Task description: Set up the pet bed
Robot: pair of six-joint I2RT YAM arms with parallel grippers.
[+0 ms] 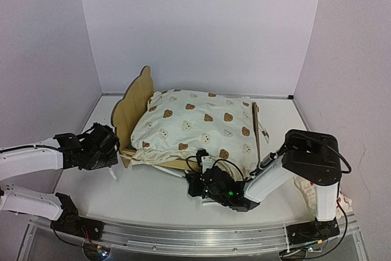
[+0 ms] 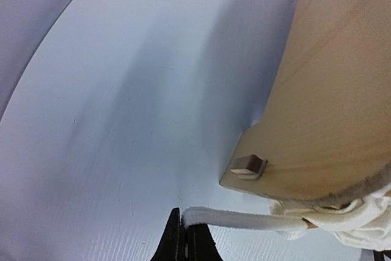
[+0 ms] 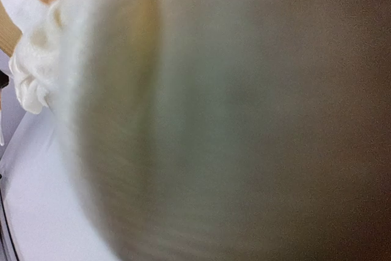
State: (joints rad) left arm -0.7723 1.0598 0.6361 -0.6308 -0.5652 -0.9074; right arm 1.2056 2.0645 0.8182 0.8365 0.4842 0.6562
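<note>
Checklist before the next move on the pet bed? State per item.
1. Grip: left gripper shut on the tie: ok.
2. Tie free of the pet bed corner: cannot tell, it runs into bunched fabric below that corner.
3. The cushion lies on the bed: ok.
4. The right gripper sits beside the bed's near rail: ok.
5. What the shut right gripper holds: cannot tell.
6. Right wrist view usable: not ok, a blurred surface fills it.
</note>
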